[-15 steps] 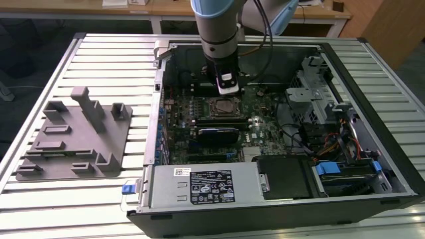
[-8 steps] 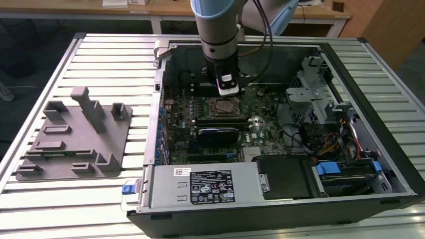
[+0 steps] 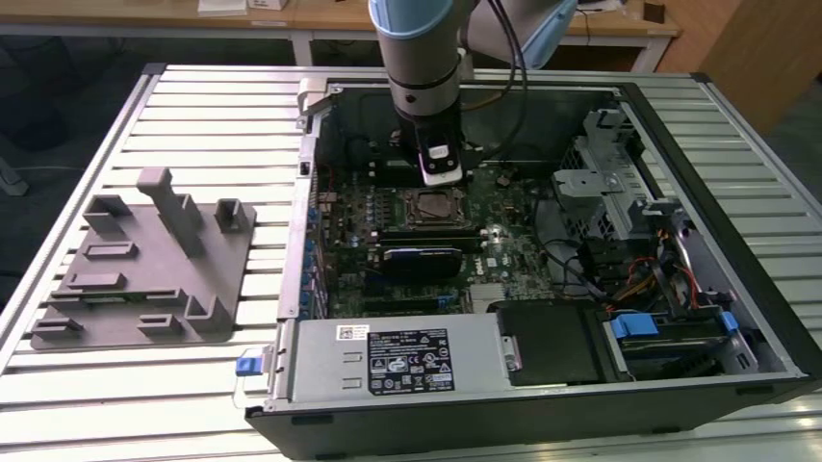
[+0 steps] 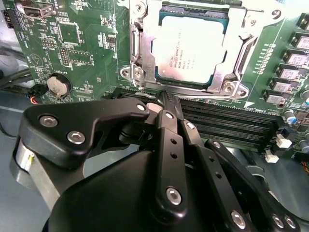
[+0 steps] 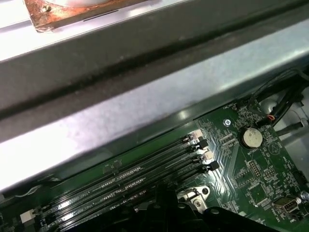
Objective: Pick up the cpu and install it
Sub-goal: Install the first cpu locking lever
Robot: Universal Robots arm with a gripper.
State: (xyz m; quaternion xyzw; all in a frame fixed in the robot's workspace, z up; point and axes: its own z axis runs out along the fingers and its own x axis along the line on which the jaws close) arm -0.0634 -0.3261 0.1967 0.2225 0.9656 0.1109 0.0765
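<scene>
The cpu (image 4: pixel 190 46) sits in the socket (image 4: pixel 140 53) on the motherboard (image 4: pixel 77 43), its silver top facing up inside the metal frame, as the second wrist view shows. In the exterior view the cpu (image 3: pixel 430 205) is a small square near the middle of the open computer case (image 3: pixel 719 318), just below the arm's tool.

The gripper (image 4: pixel 166 99) hangs over the board, on the far side of the socket and above the memory slots (image 4: pixel 227 123). Its black fingers (image 4: pixel 170 108) are pressed together at the tips, with nothing between them. They do not touch the cpu; the tips are just beside the socket frame.

A round coin battery (image 4: pixel 58 86) lies on the board, to one side of the gripper. In the first wrist view the memory slots (image 5: pixel 130 179) run beside the grey case wall (image 5: pixel 145 111).

On the slatted table (image 3: pixel 167 106), at the exterior view's left of the case, stands a grey fixture (image 3: pixel 141 269), well apart from the gripper (image 3: pixel 441 178).
</scene>
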